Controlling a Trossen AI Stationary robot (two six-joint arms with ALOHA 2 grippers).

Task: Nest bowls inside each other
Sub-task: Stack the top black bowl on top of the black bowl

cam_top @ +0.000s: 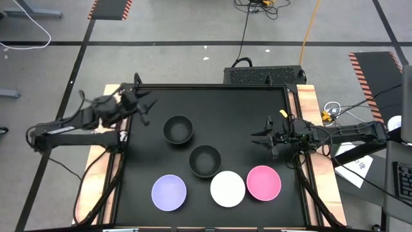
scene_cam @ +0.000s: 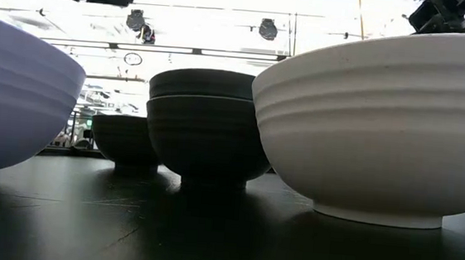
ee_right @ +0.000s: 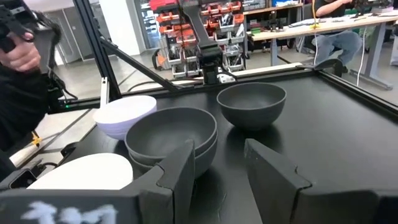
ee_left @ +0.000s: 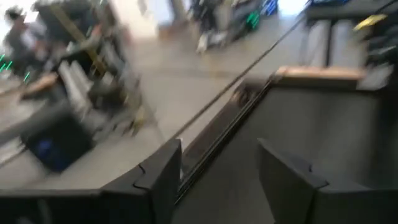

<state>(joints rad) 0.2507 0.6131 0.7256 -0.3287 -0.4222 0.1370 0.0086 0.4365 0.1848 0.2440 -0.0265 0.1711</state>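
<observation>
Five bowl shapes stand on their bases on the black table. A single black bowl [cam_top: 178, 129] is mid-table. Nearer stands a black bowl nested inside another black bowl [cam_top: 205, 161] [ee_right: 171, 134]. Along the near edge sit the lavender bowl [cam_top: 168, 192], the white bowl [cam_top: 228, 188] and the pink bowl [cam_top: 264, 182]. My left gripper [cam_top: 147, 109] [ee_left: 221, 180] hangs open above the table's far left part, with nothing between its fingers. My right gripper [cam_top: 259, 137] [ee_right: 214, 168] stands open at the right side, pointing level toward the black bowls and holding nothing.
A raised frame [cam_top: 212, 86] runs round the table. Wooden side strips [cam_top: 308, 103] lie outside it. In the right wrist view a person's hand [ee_right: 25, 56] shows beyond the table's left side, and another person sits at a desk [ee_right: 336, 37] farther off.
</observation>
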